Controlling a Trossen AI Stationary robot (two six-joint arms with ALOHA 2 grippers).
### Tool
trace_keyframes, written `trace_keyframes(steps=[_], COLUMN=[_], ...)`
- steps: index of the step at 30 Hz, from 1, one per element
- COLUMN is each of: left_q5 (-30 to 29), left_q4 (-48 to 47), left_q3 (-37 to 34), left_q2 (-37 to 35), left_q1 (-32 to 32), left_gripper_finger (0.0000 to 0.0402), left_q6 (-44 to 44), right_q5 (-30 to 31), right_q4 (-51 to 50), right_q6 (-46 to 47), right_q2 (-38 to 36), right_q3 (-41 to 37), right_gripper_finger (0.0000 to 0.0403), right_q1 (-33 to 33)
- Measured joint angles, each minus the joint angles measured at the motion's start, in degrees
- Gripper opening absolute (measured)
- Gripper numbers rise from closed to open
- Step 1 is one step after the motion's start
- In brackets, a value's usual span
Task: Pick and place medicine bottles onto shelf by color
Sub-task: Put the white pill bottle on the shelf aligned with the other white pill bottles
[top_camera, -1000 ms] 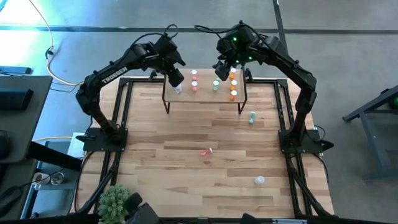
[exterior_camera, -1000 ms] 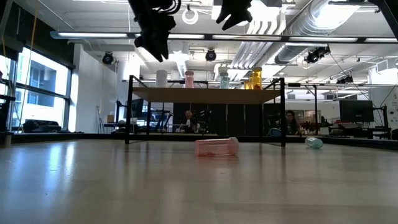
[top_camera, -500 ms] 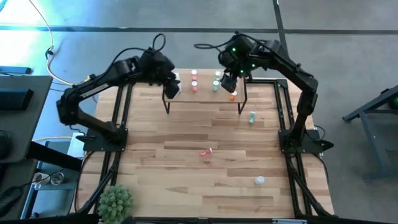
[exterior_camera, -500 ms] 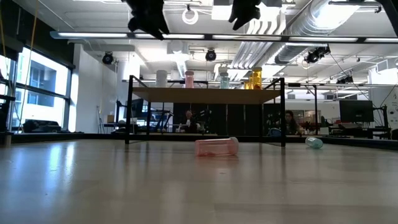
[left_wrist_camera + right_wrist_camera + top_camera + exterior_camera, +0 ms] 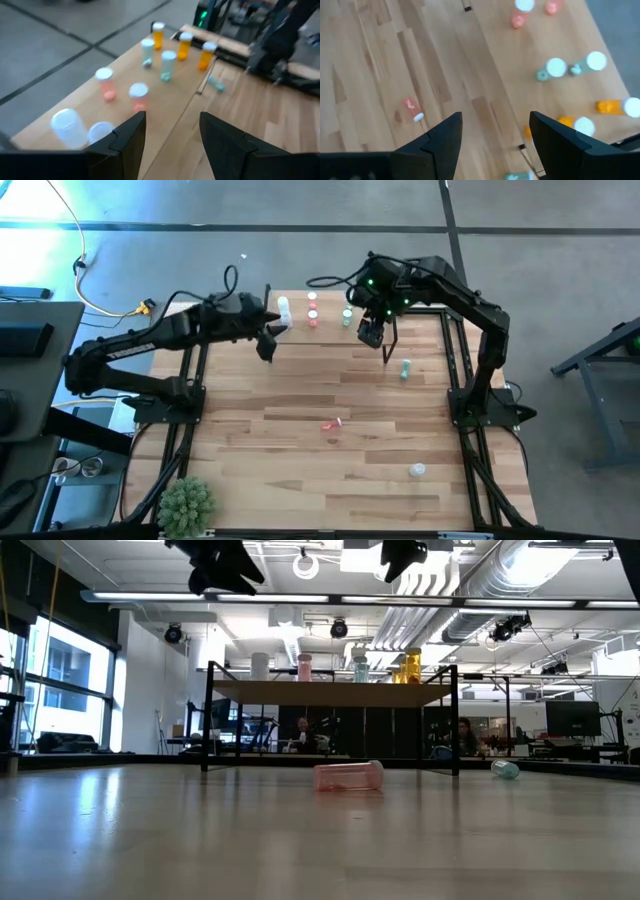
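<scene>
1. High view: the left gripper (image 5: 268, 340) has pulled back from the far-left corner of the shelf (image 5: 330, 330) and now hangs over the table just left of the shelf's near-left leg, a clear bottle (image 5: 284, 308) left standing on that corner. The right gripper (image 5: 371, 332) has slid nearer and now covers the shelf's right end. Three bottles lie loose on the table: a green one (image 5: 405, 368) near the right edge, a pink one (image 5: 331, 424) mid-table, a white one (image 5: 417, 471) near-right.

2. Low view: the left arm has risen to the top edge. The shelf holds clear, pink, green and orange bottles in that order from left to right; the pink bottle (image 5: 348, 775) lies on its side in front.

3. Left wrist view: the fingers (image 5: 127, 135) stand apart with nothing between them, so the placing looks finished; the grouped bottles stand beyond.

4. Right wrist view: the fingers (image 5: 445, 137) are spread wide and empty, looking down past the shelf at the fallen pink bottle (image 5: 412, 109). My judgement: three pickups remain.
</scene>
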Motion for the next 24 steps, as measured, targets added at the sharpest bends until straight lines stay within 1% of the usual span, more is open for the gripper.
trace_keyframes(steps=[4,9,11,14,17,20,22,24], left_q5=[0.0,-0.1,0.61,3.74,6.61,8.97,9.51,9.54], left_q4=[6.97,11.23,11.94,12.57,12.68,12.68,12.66,12.67], left_q3=[-5.33,-9.61,-10.32,-10.73,-10.73,-10.73,-10.73,-10.73], left_q2=[-2.99,-6.1,-7.14,-8.62,-10.1,-11.32,-11.99,-12.52], left_q1=[-1.62,-2.66,-2.84,-2.94,-2.96,-2.96,-2.96,-2.96], left_gripper_finger=[0.0173,0.0172,0.0172,0.0172,0.0172,0.0172,0.0172,0.0172], left_q6=[0.63,3.69,5.28,8.17,9.09,9.52,10.65,11.16], right_q5=[2.87,8.63,10.91,14.14,17.39,21.91,25.52,27.55], right_q4=[0.0,-0.03,-0.03,-0.03,-0.03,-0.03,-0.03,-0.03], right_q6=[3.53,11.05,15.26,22.11,28.47,32.12,34.07,36.36], right_q2=[0.0,0.0,0.0,0.0,0.0,0.0,0.0,0.0], right_q3=[0.0,0.0,0.0,0.0,-0.02,-0.02,-0.02,-0.02], right_gripper_finger=[0.0222,0.0222,0.0222,0.0222,0.0222,0.0222,0.0222,0.0222], right_q1=[3.62,8.85,10.86,13.71,16.23,18.85,20.86,22.87])
